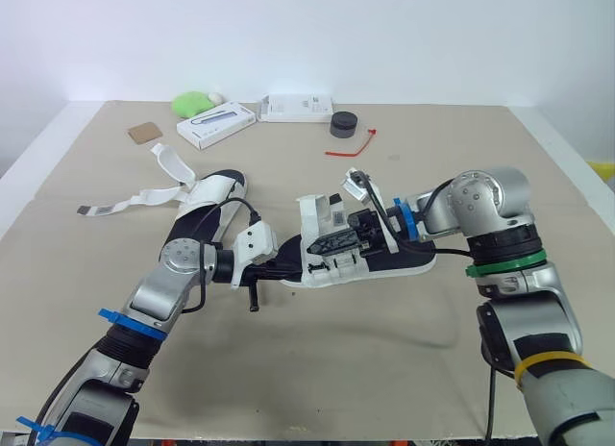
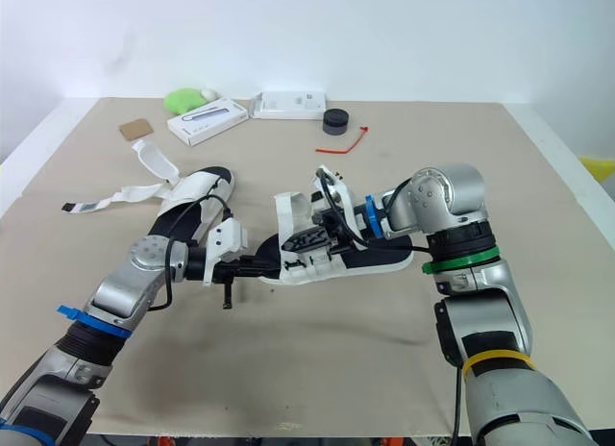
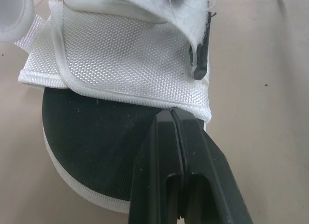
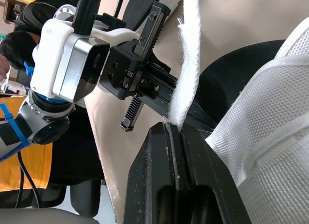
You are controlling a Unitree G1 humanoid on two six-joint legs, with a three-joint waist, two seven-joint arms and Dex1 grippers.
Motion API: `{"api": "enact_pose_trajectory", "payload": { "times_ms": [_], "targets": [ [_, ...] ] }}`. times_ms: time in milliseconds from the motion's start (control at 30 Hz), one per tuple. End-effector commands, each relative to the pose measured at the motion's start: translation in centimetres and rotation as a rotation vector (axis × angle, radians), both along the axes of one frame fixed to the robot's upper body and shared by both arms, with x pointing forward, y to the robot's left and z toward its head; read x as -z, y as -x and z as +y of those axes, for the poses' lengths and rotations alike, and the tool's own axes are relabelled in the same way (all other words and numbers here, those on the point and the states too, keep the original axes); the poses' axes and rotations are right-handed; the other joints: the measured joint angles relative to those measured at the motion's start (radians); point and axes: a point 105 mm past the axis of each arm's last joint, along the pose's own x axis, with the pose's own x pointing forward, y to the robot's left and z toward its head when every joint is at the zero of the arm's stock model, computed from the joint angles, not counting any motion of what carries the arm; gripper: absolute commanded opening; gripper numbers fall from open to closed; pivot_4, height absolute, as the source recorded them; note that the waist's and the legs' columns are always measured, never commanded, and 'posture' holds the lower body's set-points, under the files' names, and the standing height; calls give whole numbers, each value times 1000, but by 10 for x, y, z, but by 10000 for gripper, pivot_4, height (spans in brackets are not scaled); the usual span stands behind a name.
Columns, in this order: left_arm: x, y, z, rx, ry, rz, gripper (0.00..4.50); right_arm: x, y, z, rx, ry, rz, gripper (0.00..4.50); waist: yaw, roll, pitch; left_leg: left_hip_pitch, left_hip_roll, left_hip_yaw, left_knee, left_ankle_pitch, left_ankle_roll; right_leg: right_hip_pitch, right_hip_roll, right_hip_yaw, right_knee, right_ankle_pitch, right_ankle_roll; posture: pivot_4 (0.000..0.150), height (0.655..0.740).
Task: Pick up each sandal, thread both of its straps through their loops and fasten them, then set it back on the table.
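Your working sandal (image 1: 357, 257) lies at the middle of the surface (image 1: 317, 369), between the two arms, sole down. Whether the sole rests on the surface or sits just clear of it I cannot tell.

Your left claw (image 3: 172, 114) is shut, its tips resting on top of the black sole at one end. This looks like an anchoring press, meant to stop the shoe sliding or twisting while the other arm works. Your right claw (image 4: 172, 126) is clenched on a white strap (image 4: 189, 64), pinching it near its end. The strap stands up from the fingertips, so it seems to be held ready for feeding toward its loop. I judge the threading is not yet finished.

There are two sandals. The second sandal (image 1: 209, 198) lies flat just beyond your left arm with its straps splayed open, so it appears unfastened and waiting.

Along the far edge, well apart from the work:
- two white boxes (image 1: 216, 125)
- one green object (image 1: 192, 103)
- one black round object (image 1: 343, 125)
- one red tie (image 1: 352, 146)
- one brown card (image 1: 146, 132)
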Motion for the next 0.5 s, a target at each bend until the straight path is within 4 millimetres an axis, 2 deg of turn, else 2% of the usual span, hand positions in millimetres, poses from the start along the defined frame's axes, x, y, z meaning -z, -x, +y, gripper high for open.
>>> {"api": "enact_pose_trajectory", "payload": {
  "times_ms": [33,300,500],
  "targets": [
    [0,1,2,-11,-3,-7,0,-5,-4,-2,27,-11,-32,361,0,0,0,0,0,0,0,0,0,0,0,0,0,0,0,1500,7400],
    [0,3,1,-11,-3,-6,0,11,-24,-12,106,60,-105,361,0,0,0,0,0,0,0,0,0,0,1,0,0,0,0,1500,7400],
    [1,3,3,-16,-5,-4,0,11,-26,-11,94,70,-134,361,0,0,0,0,0,1,0,0,0,0,1,0,0,0,0,1500,7400]
  ]
}}
